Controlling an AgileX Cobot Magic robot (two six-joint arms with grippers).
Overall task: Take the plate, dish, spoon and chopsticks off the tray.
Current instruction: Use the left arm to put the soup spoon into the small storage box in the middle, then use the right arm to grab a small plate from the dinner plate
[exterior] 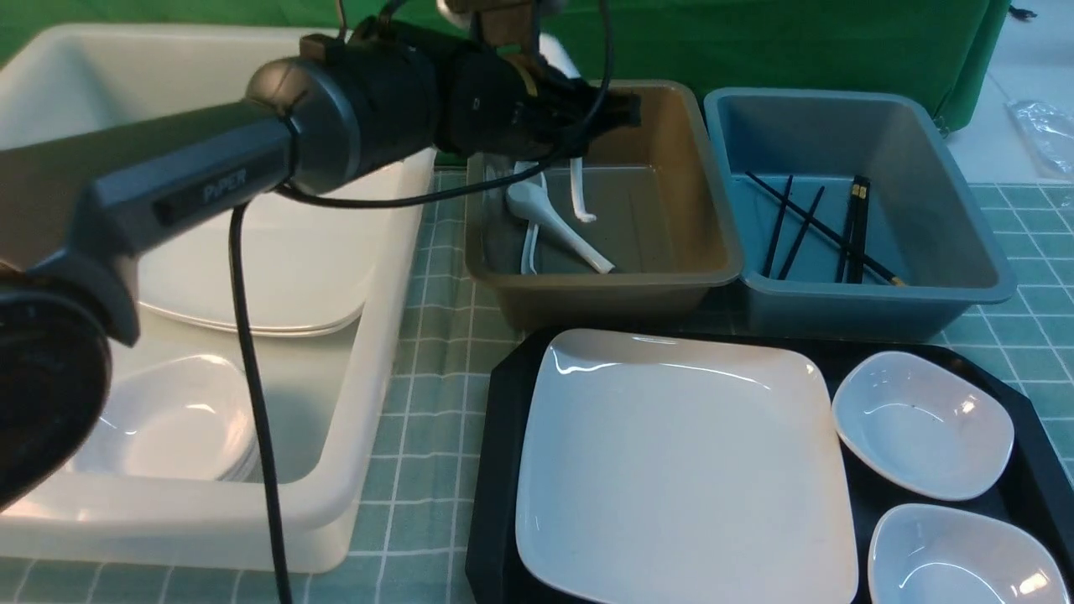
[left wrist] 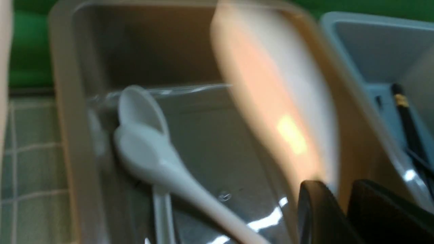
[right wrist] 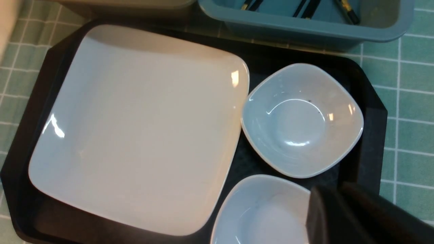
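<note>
**Work area.** A table under a green checked cloth (exterior: 436,403), with a green backdrop (exterior: 797,42) behind. A white tub (exterior: 369,470) stands at the table's left edge. A brown tub (exterior: 671,168) and a blue tub (exterior: 948,193) stand side by side just beyond the far edge of the tray (exterior: 495,470).

**Task status (judged from the layout).**
- Chopsticks (exterior: 856,235): done. None lie on the tray, and several black sticks lie in the blue tub.
- Spoon (exterior: 579,193): nearly done. It hangs upright inside the brown tub, at the left gripper's fingers, above other spoons (exterior: 554,222) on the tub floor. The left wrist view shows it blurred. The fingers stand slightly apart, but whether they pinch the handle cannot be told.
- Plate (exterior: 680,470): not done. It fills the tray's left part, from far edge to near edge.
- Far dish (exterior: 923,424) and near dish (exterior: 956,562): not done. They sit at the tray's far-right and near-right corners, just beside the plate.

The right gripper (right wrist: 339,193) hovers over the tray's near-right corner, with its fingers slightly apart and holding nothing.

**Markings.** The left arm (exterior: 168,184) reads "PiPER". No other writing is legible.
</note>
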